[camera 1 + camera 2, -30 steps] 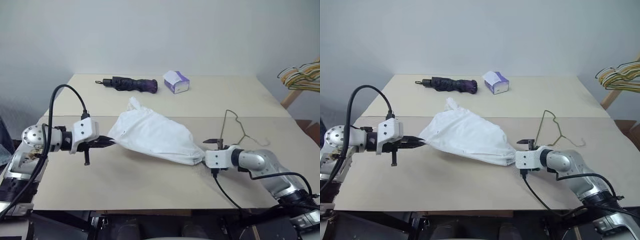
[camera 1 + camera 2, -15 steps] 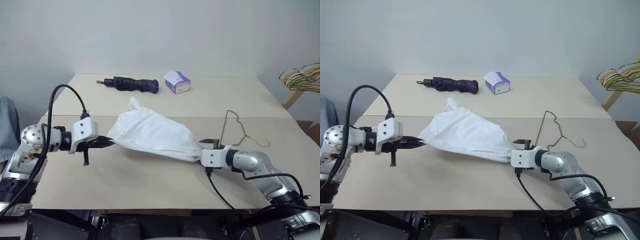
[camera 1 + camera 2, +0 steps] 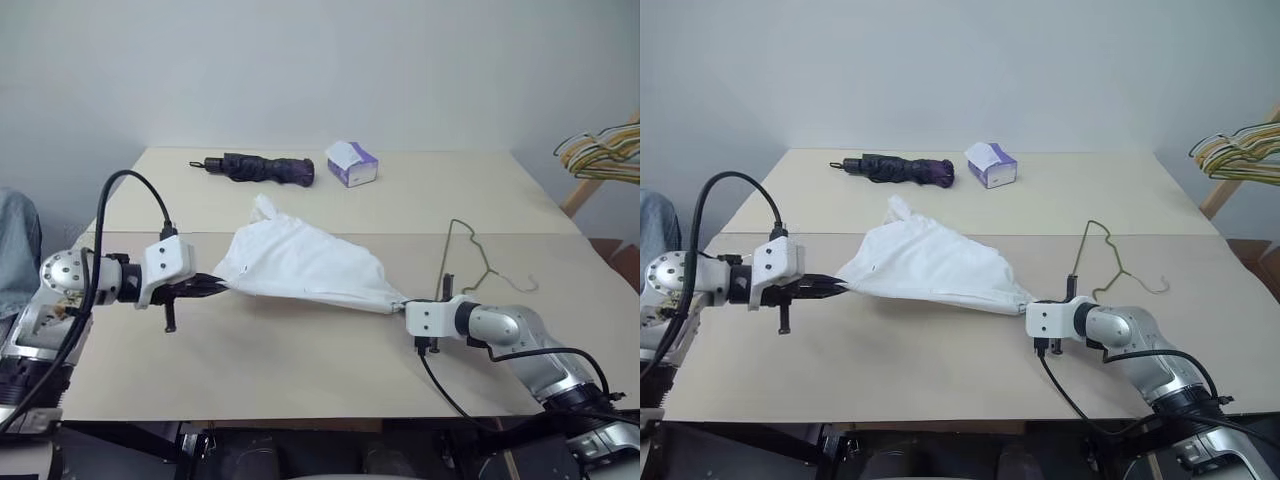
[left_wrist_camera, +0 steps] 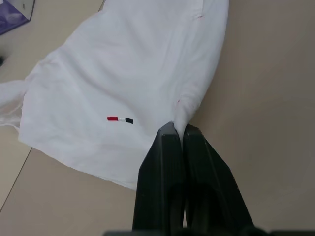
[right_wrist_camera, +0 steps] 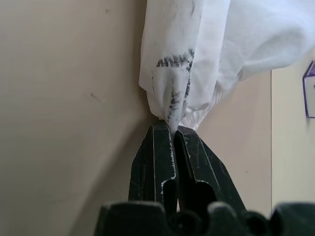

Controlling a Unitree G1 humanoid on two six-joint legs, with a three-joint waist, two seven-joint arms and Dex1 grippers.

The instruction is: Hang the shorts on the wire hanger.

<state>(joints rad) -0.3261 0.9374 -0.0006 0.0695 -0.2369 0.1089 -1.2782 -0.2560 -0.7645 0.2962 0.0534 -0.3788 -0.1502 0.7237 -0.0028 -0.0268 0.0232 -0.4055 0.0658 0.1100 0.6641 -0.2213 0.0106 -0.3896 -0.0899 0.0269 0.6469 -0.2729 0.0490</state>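
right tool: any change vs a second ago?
Yes. The right tool has closed on the shorts corner; it was open before. Its place relative to the wire hanger looks roughly unchanged.

A pale beige rectangular table [image 3: 300,360] filled the foreground, a straight seam crossing it from side to side. Near its far edge lay a folded dark purple umbrella [image 3: 262,168] with a black handle, stretched lengthwise along that edge. Just beside it, toward the right, sat a small white-and-purple cardboard tissue box [image 3: 352,163], apart from the umbrella. Off the table's far right corner hung a bunch of yellow, green and pink hangers [image 3: 600,150] on a slanting wooden post [image 3: 577,195].
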